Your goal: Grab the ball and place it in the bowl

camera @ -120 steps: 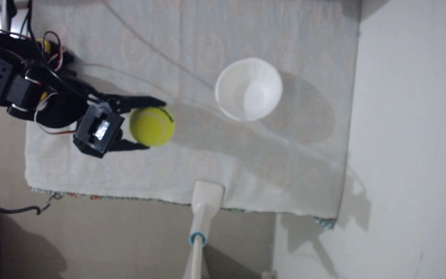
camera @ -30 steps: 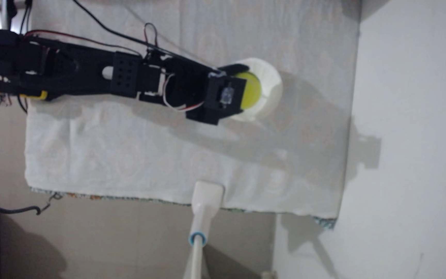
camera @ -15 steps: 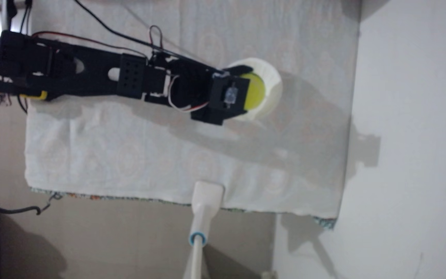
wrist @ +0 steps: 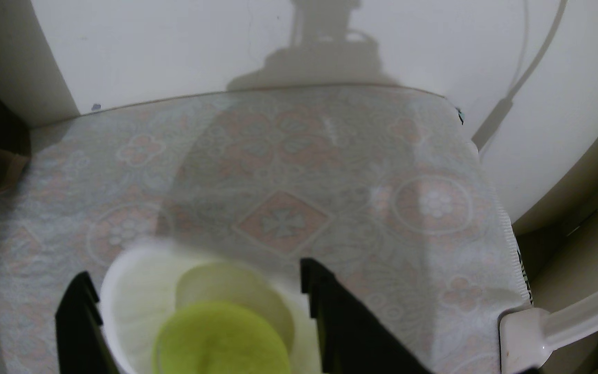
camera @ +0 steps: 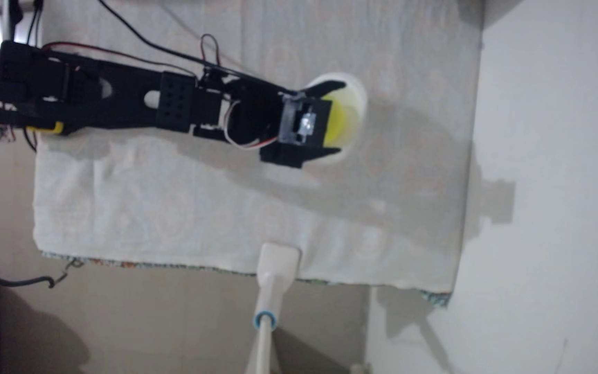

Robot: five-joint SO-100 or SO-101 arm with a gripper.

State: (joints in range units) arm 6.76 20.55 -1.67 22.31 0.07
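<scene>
Where it gripped before, pincer [camera: 340,118] spread, ball [wrist: 220,340] inside bowl [wrist: 135,287]

- The bowl [camera: 357,90] fills the table [camera: 182,201] right under the spread hand [camera: 340,118].
- The ball [camera: 340,118] sits inside it.
- Cloth from 3 to 6 o'clock of the bowl lies bare.
- A white clamp [camera: 277,266] blocks the 6 o'clock edge.

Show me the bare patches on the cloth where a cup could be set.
The cloth lies bare in the fixed view between the arm and the white clamp, and right of the bowl. It is crowded at the bowl: the ball sits between open jaws.
</scene>
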